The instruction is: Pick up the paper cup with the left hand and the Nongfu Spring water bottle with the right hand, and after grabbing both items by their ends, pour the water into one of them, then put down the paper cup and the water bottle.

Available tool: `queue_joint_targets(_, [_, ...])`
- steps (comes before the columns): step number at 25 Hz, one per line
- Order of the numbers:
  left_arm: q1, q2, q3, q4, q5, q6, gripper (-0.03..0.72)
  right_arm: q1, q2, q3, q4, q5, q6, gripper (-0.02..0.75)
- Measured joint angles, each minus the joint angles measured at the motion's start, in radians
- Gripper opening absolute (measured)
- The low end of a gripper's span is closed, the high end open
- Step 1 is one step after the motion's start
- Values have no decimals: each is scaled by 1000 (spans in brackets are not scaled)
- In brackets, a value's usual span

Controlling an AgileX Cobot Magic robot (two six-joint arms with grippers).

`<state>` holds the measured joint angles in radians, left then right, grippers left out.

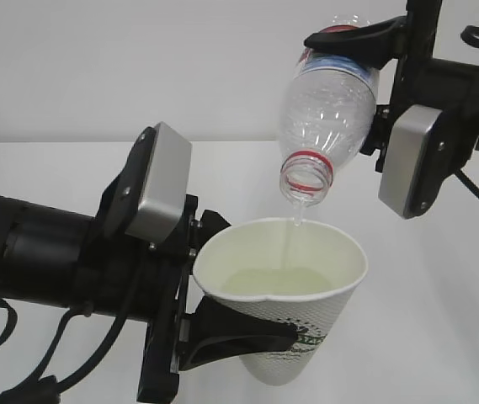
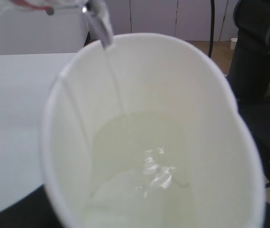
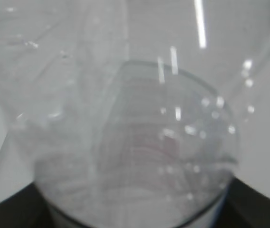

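Above the table, pouring underway: left hand [image 1: 222,328] grips paper cup [image 1: 285,295], part filled; right hand [image 1: 365,80] clamps inverted Nongfu Spring water bottle [image 1: 327,109] at cup's twelve o'clock. Set-down remains.

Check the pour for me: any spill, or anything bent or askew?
No spill shows. The paper cup is squeezed out of round in the left gripper, its rim pinched to a heart shape. The stream from the tipped water bottle, held by the right gripper, lands inside, near the far rim.
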<state>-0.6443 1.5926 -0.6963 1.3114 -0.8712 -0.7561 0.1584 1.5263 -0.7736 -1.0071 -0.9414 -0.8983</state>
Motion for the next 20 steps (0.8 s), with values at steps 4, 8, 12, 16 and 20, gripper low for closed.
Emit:
queue_joint_targets(4, [0,0,0,0,0,0,440,0,0,0,5,0,0,482])
queue_joint_targets(8, [0,0,0,0,0,0,439,0,0,0,5,0,0,482])
queue_joint_targets(12, [0,0,0,0,0,0,439,0,0,0,5,0,-5,482])
queue_joint_targets(16, [0,0,0,0,0,0,439,0,0,0,5,0,-7,482])
queue_joint_targets(20, [0,0,0,0,0,0,439,0,0,0,5,0,-13,482])
